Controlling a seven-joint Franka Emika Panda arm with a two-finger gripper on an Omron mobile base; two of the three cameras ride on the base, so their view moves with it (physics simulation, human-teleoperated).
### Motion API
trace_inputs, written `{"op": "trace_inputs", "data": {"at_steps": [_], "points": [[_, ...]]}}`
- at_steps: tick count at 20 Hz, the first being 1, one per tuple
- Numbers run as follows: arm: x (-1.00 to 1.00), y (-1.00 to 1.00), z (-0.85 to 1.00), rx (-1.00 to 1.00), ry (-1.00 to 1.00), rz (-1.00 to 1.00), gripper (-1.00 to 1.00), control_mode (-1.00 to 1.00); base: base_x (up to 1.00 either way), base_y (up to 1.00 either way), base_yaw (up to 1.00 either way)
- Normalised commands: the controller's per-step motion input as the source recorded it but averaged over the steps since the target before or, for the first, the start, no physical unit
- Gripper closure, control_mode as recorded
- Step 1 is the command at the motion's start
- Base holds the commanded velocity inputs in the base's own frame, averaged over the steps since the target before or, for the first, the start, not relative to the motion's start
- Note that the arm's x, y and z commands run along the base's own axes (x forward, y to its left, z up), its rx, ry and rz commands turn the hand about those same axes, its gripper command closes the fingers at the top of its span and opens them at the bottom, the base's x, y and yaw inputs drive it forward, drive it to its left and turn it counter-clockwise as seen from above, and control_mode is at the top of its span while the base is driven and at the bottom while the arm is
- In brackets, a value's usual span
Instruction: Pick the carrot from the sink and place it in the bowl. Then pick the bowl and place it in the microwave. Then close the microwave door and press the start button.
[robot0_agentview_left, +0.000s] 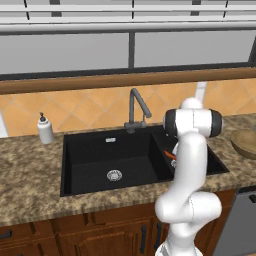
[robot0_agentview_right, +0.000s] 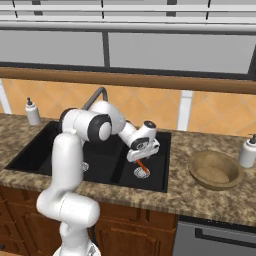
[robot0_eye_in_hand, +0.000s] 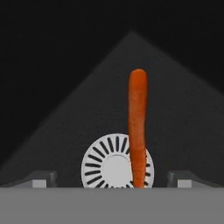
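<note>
While the carrot lies on the floor of the small basin of the sink, right across the round silver drain, I see a few ways this grab can go badly. It is thin and round, so if I close the fingers off to one side, it may roll away or slip out. If I go down too far, the tips may bump the hard basin floor or the drain. The basin walls are close too, so the hand may knock them when I lift.

My gripper hangs low over the small basin, just above the carrot and pointing down at it. The arm bends out from its big dark joint, over the front edge of the counter, and then dips into the sink. The fingers stand wide apart with the carrot between them, and they hold nothing.

The wooden bowl waits on the counter to the right of the sink, well apart from the carrot.
</note>
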Motion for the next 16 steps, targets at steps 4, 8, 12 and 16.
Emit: {"op": "trace_inputs", "data": {"at_steps": [4,8,12,16], "points": [[0.28,0.0,-0.29,0.0,0.0,0.0,-1.0,-1.0,0.0,0.0,0.0],[0.45,-0.02,-0.34,0.0,0.0,0.0,-1.0,-1.0,0.0,0.0,0.0],[0.35,-0.14,-0.33,0.0,0.0,0.02,-1.0,-1.0,0.0,0.0,0.0],[0.23,-0.18,-0.3,0.0,0.0,0.03,-1.0,-1.0,0.0,0.0,0.0]]}}
